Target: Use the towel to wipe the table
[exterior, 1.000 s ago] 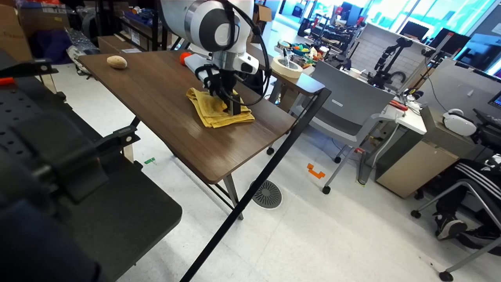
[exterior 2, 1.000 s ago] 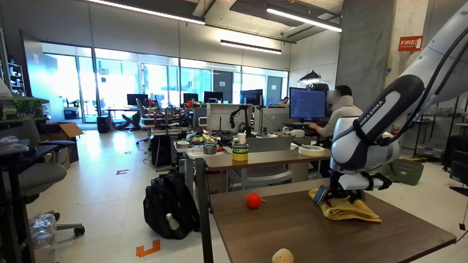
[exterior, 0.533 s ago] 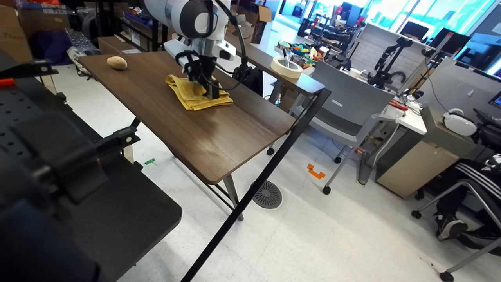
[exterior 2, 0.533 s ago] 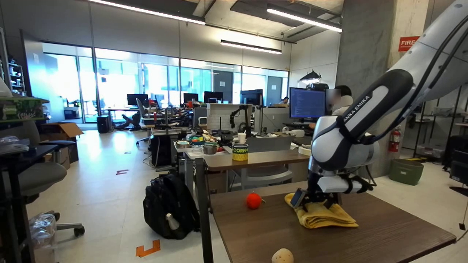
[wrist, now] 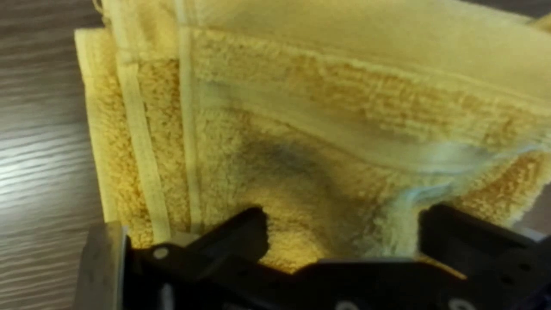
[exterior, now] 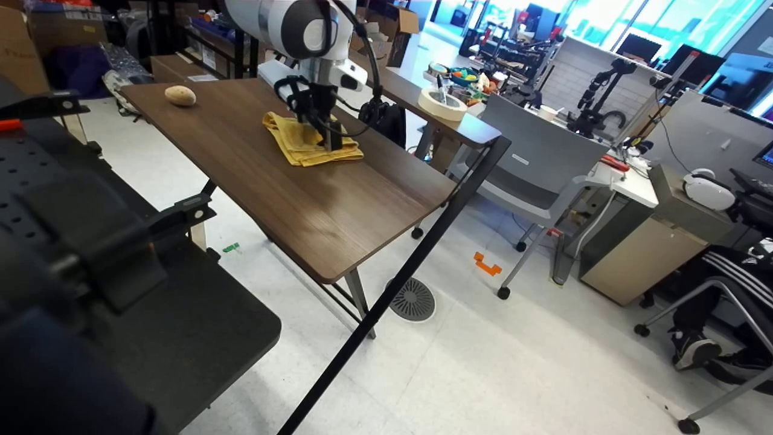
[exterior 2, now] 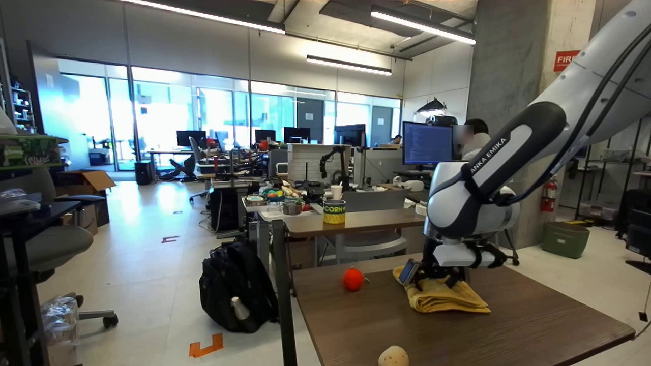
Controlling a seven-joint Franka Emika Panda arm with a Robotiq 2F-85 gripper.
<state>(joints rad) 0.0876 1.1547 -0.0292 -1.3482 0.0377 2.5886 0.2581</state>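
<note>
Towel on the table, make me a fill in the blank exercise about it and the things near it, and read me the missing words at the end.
1. The towel is ____ in colour.
2. The table has a dark ____ wood-grain top.
3. In the wrist view, the end effector at the towel is not shut but ____.
4. In an exterior view, the round red-orange object sits on the picture's ____-hand side of the towel.

Missing words: yellow; brown; open; left.
</note>
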